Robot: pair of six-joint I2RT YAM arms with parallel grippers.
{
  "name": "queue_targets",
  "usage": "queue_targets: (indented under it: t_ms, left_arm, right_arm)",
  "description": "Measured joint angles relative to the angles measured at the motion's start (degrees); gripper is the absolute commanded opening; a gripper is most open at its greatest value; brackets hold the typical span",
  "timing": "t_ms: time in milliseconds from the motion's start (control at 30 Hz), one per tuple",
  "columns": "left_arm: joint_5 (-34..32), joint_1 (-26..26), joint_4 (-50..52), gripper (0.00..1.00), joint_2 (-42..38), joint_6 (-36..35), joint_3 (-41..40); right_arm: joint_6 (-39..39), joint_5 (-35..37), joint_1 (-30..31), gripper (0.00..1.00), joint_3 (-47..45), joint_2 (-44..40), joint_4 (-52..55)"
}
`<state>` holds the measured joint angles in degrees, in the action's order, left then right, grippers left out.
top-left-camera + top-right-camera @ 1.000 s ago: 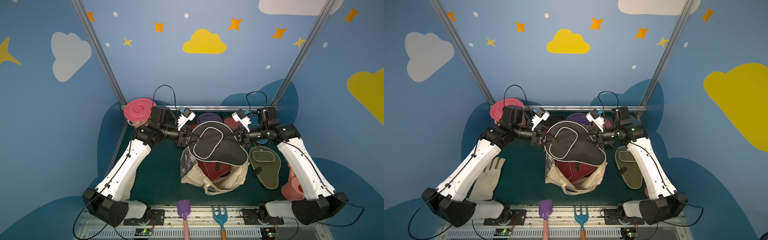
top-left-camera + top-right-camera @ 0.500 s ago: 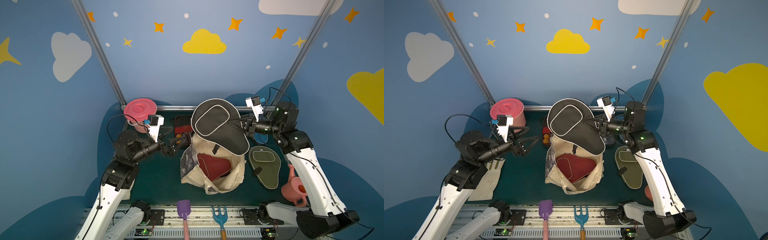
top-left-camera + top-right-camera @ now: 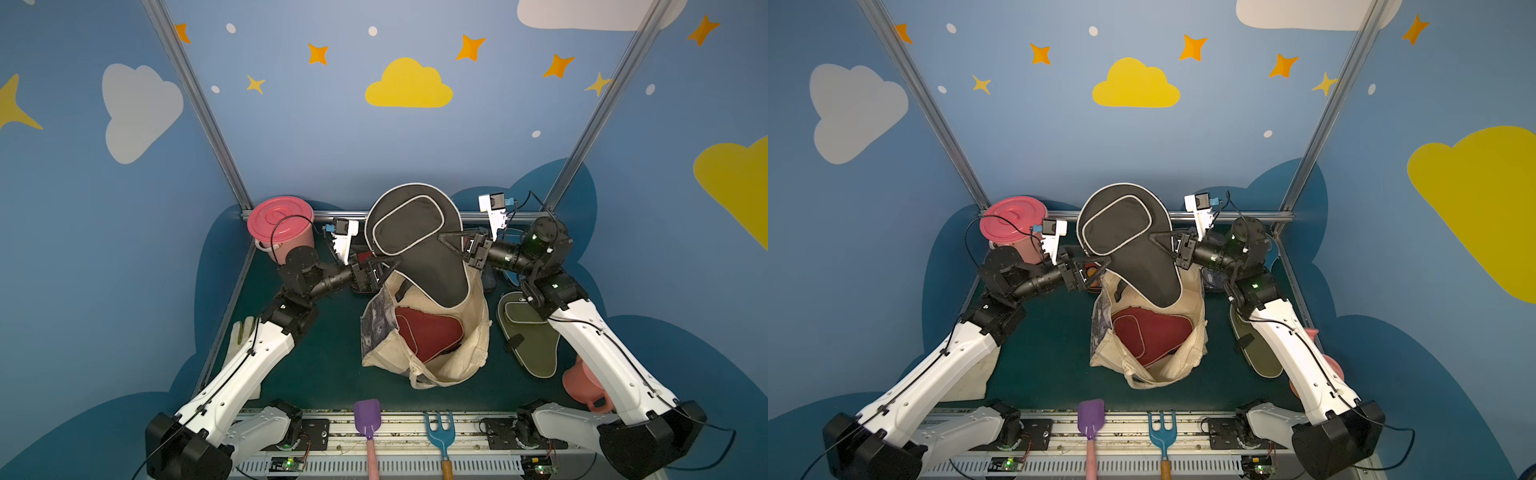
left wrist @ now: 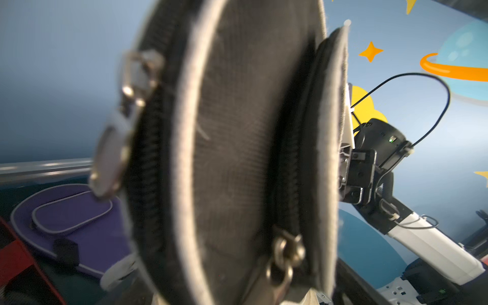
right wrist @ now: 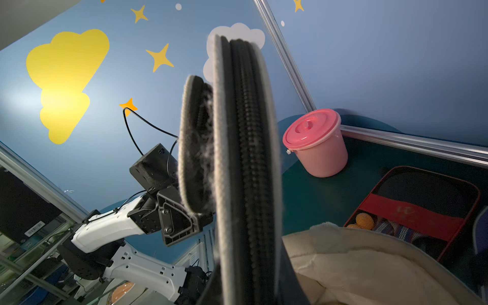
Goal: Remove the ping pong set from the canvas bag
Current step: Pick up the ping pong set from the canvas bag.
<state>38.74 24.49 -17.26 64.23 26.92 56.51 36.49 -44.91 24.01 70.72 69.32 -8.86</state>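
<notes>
Right pincer (image 3: 446,243) pinches black cover (image 3: 415,232); left pincer (image 3: 388,266) spread beside it. Recommend raising cover clear of bag (image 3: 478,332) rim first.

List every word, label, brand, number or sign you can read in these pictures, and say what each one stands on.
No text can be read in any view.
Grey-blue printed patch on the canvas bag: too blurred to read.
Faint mark on the red band of the black-red case: too faint to read.
White barcode-like label on a dark panel: too small to read.
</notes>
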Motion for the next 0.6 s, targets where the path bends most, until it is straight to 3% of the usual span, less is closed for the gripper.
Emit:
queue_targets:
  t_ms: [233, 367, 433, 500, 567, 600]
  left_arm:
    - [0.48, 0.81, -7.67, 0.99, 3.65, 3.06, 0.0]
    - [0.31, 0.92, -10.45, 0.9, 4.2, 4.39, 0.0]
    - [0.15, 1.01, -11.34, 0.75, 4.2, 4.87, 0.0]
    - [-0.44, 1.09, -11.98, 0.37, 4.11, 5.22, 0.02]
    - [-0.15, 0.9, -12.35, 0.09, 3.89, 5.66, 0.04]
    - [0.48, 1.01, -12.7, 0.04, 3.45, 6.27, 0.26]
  right_arm:
    - [4.76, 2.62, 2.08, 0.0, -1.97, 0.22, -7.72]
    - [6.82, 4.52, 3.21, 0.0, -4.35, 0.31, -11.58]
    - [7.32, 5.42, 3.69, 0.0, -5.07, 0.52, -12.52]
    - [7.8, 6.12, 4.26, 0.0, -5.75, 0.76, -13.22]
    - [8.37, 6.82, 4.37, 0.0, -5.97, 0.85, -13.7]
    - [8.5, 7.28, 4.2, 0.0, -6.1, 0.9, -13.66]
